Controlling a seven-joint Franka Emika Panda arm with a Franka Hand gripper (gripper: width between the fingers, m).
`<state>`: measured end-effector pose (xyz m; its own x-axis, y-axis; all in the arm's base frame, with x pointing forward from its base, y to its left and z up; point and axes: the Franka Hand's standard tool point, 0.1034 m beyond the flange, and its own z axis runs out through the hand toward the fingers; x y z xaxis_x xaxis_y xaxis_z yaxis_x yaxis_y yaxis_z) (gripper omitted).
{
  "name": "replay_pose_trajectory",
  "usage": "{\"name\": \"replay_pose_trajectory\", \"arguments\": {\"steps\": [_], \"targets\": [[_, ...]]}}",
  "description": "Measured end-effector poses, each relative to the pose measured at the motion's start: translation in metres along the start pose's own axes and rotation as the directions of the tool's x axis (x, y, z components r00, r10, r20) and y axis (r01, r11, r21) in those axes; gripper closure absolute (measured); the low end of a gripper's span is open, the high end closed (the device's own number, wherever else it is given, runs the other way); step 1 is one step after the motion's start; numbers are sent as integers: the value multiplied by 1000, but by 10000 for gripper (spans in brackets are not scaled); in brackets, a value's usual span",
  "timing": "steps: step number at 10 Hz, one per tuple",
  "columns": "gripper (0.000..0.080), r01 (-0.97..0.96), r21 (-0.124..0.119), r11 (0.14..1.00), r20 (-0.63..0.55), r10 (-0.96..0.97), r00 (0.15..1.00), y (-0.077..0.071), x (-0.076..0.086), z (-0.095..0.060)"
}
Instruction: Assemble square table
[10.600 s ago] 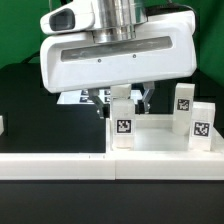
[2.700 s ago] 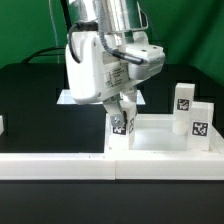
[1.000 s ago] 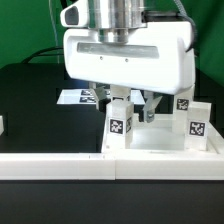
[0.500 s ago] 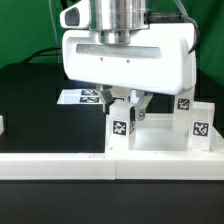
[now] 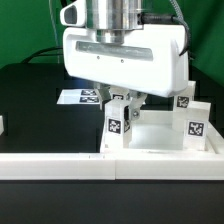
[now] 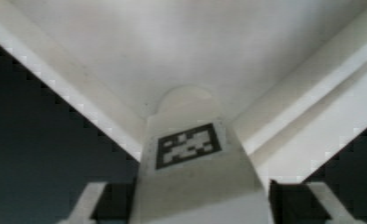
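Gripped a white leg [image 5: 115, 128] [image 6: 194, 160] between narrow jaws, long axis upright, tag facing the exterior camera, above the tabletop [image 5: 160, 140].

A flat black table surface [image 5: 25, 110] fills the scene. Behind it hangs a green backdrop [image 5: 25, 25], evenly lit. A long white rail [image 5: 50, 166] lies along the front edge. A thin flat white marker board [image 5: 75, 97] lies further back, perhaps partly hidden.
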<state>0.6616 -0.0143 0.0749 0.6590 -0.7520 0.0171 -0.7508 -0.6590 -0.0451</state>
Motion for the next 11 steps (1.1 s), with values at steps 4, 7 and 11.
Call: {"name": "replay_pose_trajectory", "arguments": {"steps": [4,7,11], "targets": [[448,8,15,1000,-2,-8,1000,-4,-1,-11],[159,6,55,998,-16,-5,1000,-12,1,-41],[150,5,59,998,1,-5,1000,-17,4,-63]]}}
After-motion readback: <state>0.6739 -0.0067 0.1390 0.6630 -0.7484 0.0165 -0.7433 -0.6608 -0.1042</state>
